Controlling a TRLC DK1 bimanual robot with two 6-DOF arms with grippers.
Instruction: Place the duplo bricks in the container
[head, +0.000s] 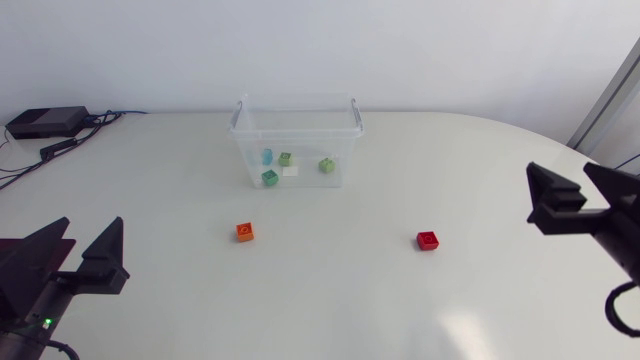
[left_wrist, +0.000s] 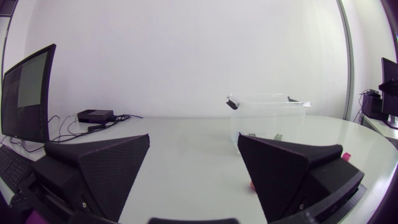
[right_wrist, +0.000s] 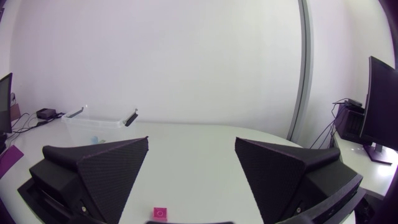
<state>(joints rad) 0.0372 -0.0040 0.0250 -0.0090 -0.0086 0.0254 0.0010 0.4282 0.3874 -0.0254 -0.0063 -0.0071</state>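
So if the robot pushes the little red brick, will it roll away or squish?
Probably neither. The red brick looks boxy and sits flat on the table, so it would likely slide, not roll. It looks like hard plastic, so likely stiff. Being small, it is probably light.

1. Clear open-topped container (head: 296, 140), upright, well ahead of both sets of jaws. Three green bricks (head: 285, 159), a light blue brick (head: 267, 156) and a white brick (head: 291, 171) lie inside.
2. Orange brick (head: 245, 232), studs up, on the tabletop (head: 340, 290) between the left jaws and the container.
3. Red brick (head: 427, 240), studs up, just ahead of the right jaws.
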